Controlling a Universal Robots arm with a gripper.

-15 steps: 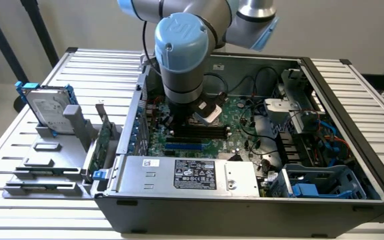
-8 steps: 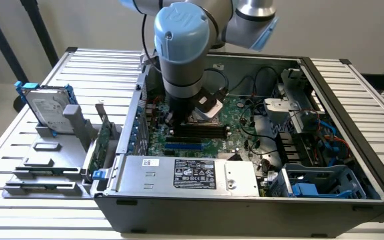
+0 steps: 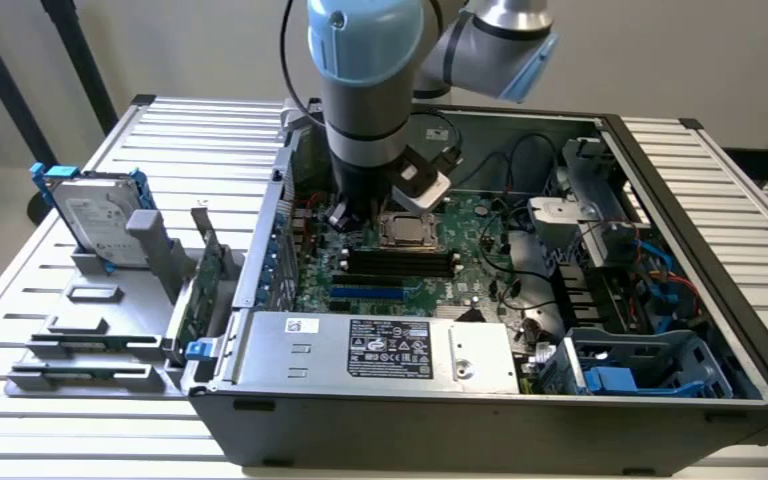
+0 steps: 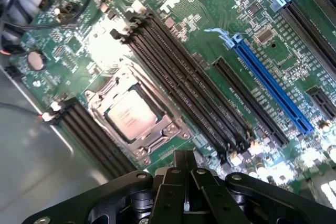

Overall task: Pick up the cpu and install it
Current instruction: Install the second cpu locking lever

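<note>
Hovering over the Dell motherboard [image 4: 262, 56], we see gripper [image 4: 184, 163] w/ fingers pressed together, holding nothing. CPU [image 4: 130, 115] sits in its socket frame [image 4: 170, 129], at approx 10 o'clock from gripper, btwn black memory slots [image 4: 184, 87].

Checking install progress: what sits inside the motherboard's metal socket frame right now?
The cpu lies flat inside the socket frame, silvery top showing. Its underside and contacts are covered. The shut pincer hovers beside it, holding nothing.
</note>
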